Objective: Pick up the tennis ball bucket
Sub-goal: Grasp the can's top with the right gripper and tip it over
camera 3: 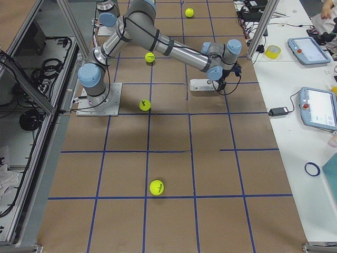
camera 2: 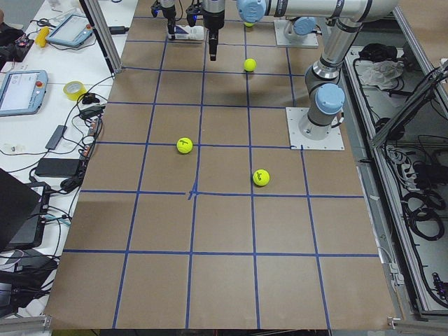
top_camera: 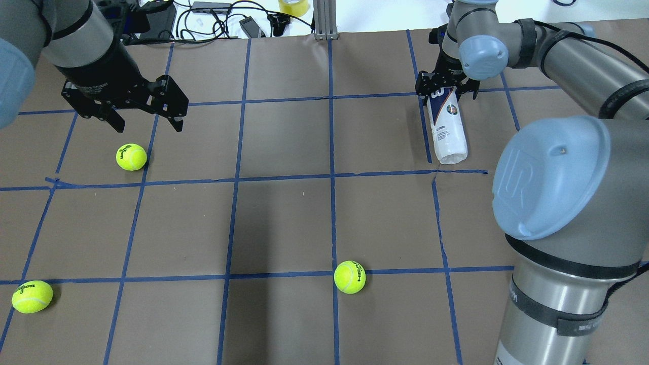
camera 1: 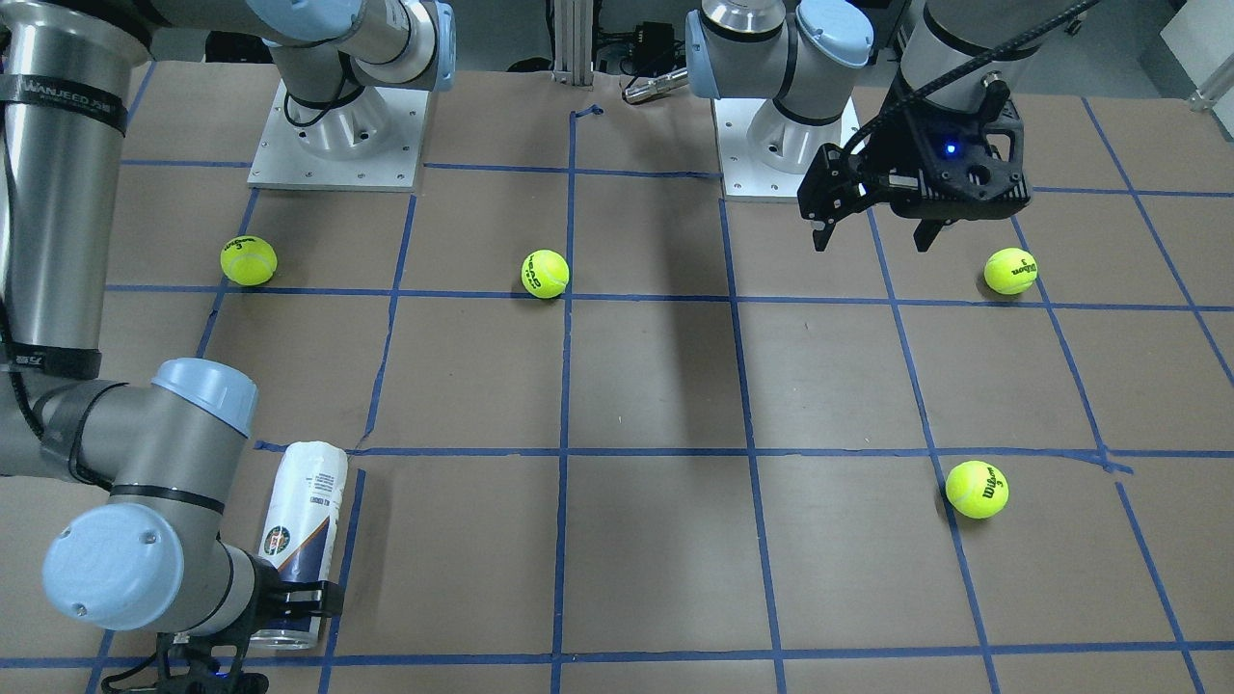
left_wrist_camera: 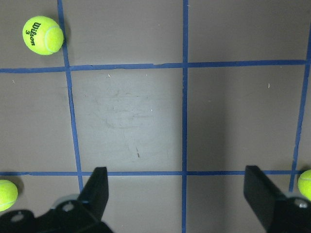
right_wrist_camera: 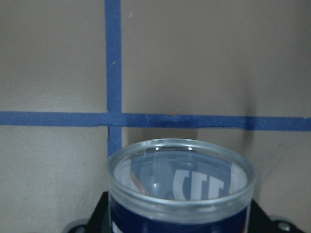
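The tennis ball bucket (camera 1: 304, 511) is a clear tube with a white and navy label, lying on its side on the brown table. It also shows in the overhead view (top_camera: 447, 134) and the right wrist view (right_wrist_camera: 182, 194), where its clear end fills the lower middle. My right gripper (top_camera: 446, 91) straddles the tube's end farthest from my base, with its fingers against both sides, and the tube rests on the table. My left gripper (top_camera: 148, 125) is open and empty, hovering above the table near a yellow-green tennis ball (top_camera: 131, 156).
Several tennis balls lie spread over the table: (camera 1: 249, 260), (camera 1: 545, 273), (camera 1: 1010, 271), (camera 1: 977, 489). Blue tape lines (top_camera: 332, 177) grid the brown surface. Cables and a tape roll (top_camera: 293, 6) lie beyond the far table edge. The right arm's elbow (top_camera: 557, 177) looms over the right side.
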You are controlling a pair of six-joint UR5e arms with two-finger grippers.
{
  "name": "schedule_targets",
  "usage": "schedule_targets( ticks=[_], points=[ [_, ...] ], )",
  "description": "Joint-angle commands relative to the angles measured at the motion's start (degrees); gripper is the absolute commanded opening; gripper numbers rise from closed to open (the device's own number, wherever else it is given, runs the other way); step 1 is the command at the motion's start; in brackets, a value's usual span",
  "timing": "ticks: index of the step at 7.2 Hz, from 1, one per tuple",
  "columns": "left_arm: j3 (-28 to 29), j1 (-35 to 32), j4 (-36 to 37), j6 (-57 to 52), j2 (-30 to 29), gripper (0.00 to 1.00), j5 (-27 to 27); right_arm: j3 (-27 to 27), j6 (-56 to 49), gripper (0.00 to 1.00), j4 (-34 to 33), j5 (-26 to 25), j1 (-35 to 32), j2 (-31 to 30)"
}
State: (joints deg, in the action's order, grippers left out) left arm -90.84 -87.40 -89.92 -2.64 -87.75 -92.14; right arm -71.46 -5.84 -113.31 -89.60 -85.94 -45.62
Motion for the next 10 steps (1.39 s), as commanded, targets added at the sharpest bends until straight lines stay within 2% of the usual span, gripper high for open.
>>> schedule_targets(
  ticks=[1,2,4,5,7,9,10],
  points=[
    [0.32,1.87,0.01,-0.09,0.3,1.0,-0.05,-0.17,0.13,0.75,-4.43,0.57,0.07,0.18],
    [0.32,2.49,-0.43,-0.09,0.91,1.0,-0.14,0.0,0.13,0.73,-4.64,0.66,0.07,0.0],
    [0.75,4.5,-0.35,-0.44,1.18,1.0,0.38,0.01,0.39,0.46,-4.56,0.66,-0.8,-0.87],
    [1.8,6.0,-0.61,-0.44,1.26,1.0,0.04,-0.52,-1.78,0.44,-4.38,0.66,-3.42,-2.62],
    [2.51,6.89,-0.96,-0.44,1.18,1.0,0.29,-0.78,-5.64,0.46,-4.64,0.56,-12.72,-5.26],
    [2.34,7.07,-0.96,-0.53,1.26,1.0,0.73,-0.96,-13.28,0.51,-3.6,4.25,-17.39,-7.72],
    [2.25,7.24,-0.79,-0.44,1.26,1.0,0.73,-0.96,-17.06,0.57,-3.42,3.65,-21.08,-7.82]
  ],
)
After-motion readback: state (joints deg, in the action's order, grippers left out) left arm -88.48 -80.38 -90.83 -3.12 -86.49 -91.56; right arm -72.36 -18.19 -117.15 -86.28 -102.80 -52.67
